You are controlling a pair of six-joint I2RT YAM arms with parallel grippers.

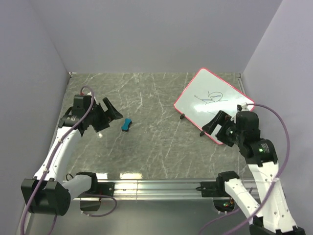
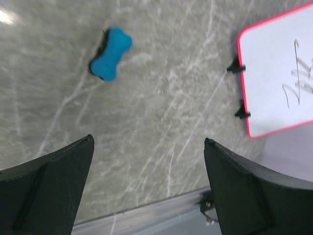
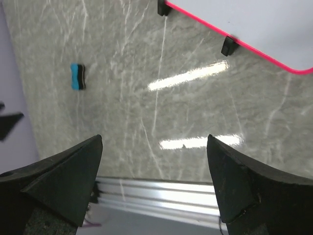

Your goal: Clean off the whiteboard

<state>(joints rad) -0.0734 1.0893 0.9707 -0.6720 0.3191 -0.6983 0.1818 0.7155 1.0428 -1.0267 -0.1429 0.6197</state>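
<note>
The whiteboard (image 1: pixel 211 102), white with a pink-red frame and black marker scribbles, lies tilted at the back right of the table. It also shows in the left wrist view (image 2: pixel 279 73) and the right wrist view (image 3: pixel 254 24), with its small black feet. A small blue eraser (image 1: pixel 126 125) lies left of centre; it shows in the left wrist view (image 2: pixel 110 53) and the right wrist view (image 3: pixel 78 76). My left gripper (image 1: pixel 113 111) is open and empty, just left of the eraser. My right gripper (image 1: pixel 213 125) is open and empty at the board's near edge.
The table top (image 1: pixel 151 147) is grey marble. A metal rail (image 1: pixel 156 186) runs along its near edge. Lilac walls (image 1: pixel 146 34) close in the back and both sides.
</note>
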